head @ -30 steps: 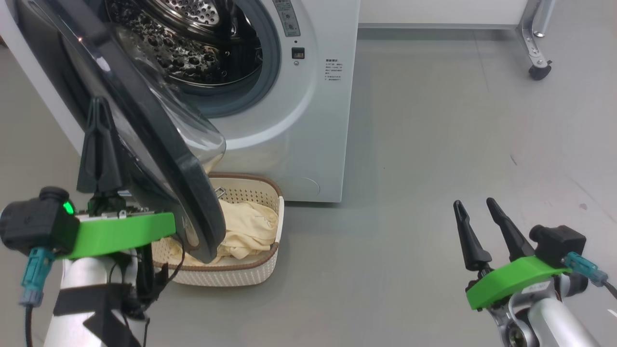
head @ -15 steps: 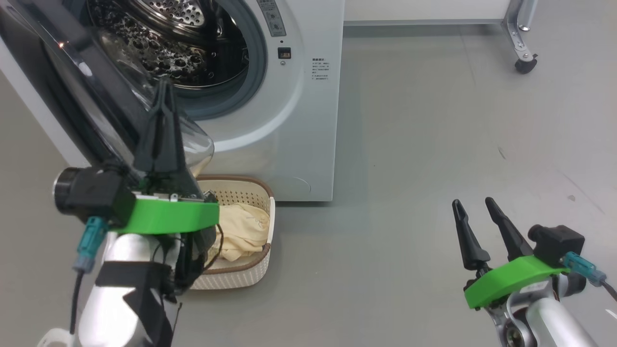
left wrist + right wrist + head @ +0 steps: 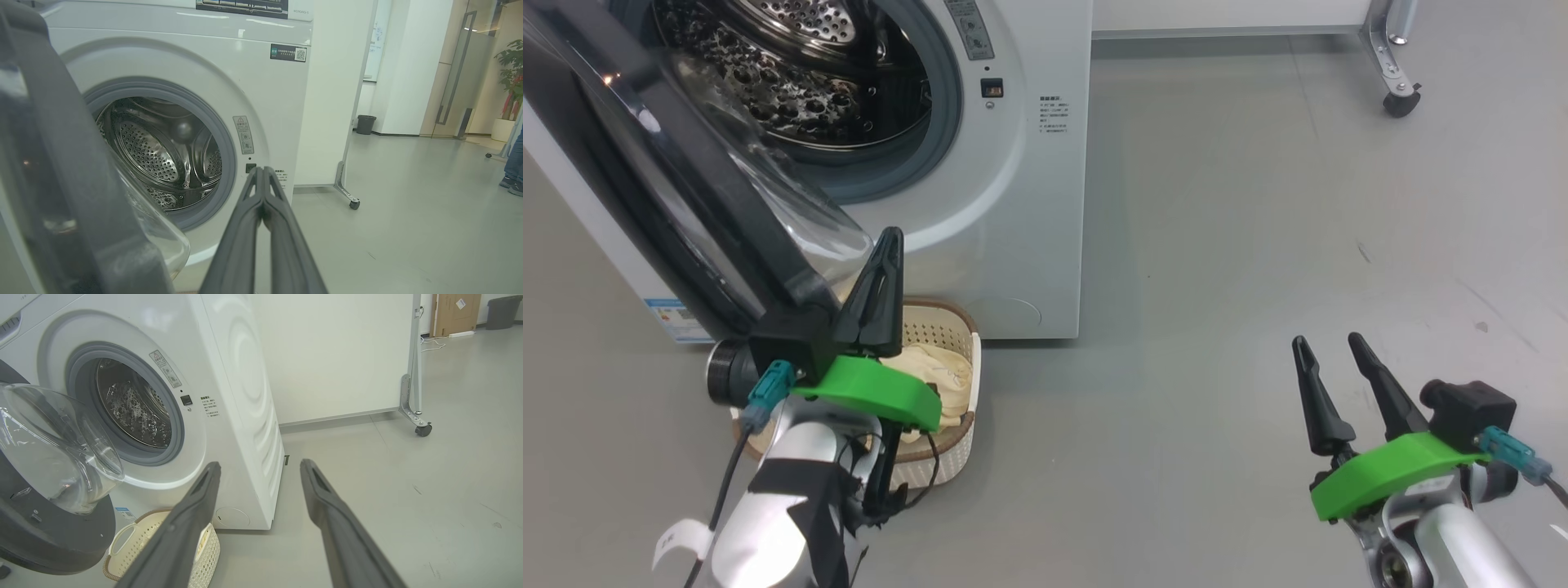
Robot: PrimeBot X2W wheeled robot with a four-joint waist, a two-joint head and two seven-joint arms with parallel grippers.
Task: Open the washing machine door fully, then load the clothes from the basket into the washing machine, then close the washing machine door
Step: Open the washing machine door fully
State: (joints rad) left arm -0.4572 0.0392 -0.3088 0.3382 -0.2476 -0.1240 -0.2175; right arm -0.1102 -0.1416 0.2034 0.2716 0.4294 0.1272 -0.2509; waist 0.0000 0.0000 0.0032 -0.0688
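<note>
The right end effector [image 3: 1327, 340] hangs nearest, low on the robot's right over bare grey floor [image 3: 1258, 204]. Its two dark fingers stand well apart with nothing between them. They point up and away, and in its own wrist view [image 3: 260, 464] they aim at the near corner of the washing machine [image 3: 1029, 204].

On the left, the left end effector [image 3: 894, 234] has its fingers pressed flat together, holding nothing. Its long axis runs away from the robot and slightly rightward. In its wrist view the joined tips [image 3: 261, 169] aim at the white front panel, just right of the opening. It hovers above the basket [image 3: 931, 327], just beside the lower edge of the washing machine door [image 3: 686, 204].

The basket sits on the floor against the foot of the machine, below the opening. The arm and the door cover so much of it that its long axis cannot be judged. The clothes [image 3: 939, 376] lie crumpled inside it, pale yellow.

The door stands swung out to the left of the opening. Its black ring is seen nearly edge-on, and its glass bowl [image 3: 800, 220] bulges rightward towards the opening. Its lower edge overhangs the basket.

Beyond it, the grey gasket [image 3: 939, 122] rings the perforated steel drum [image 3: 792, 90]. A blue label [image 3: 674, 318] shows low on the front, left of the door. A caster [image 3: 1401, 102] stands far off to the right.
</note>
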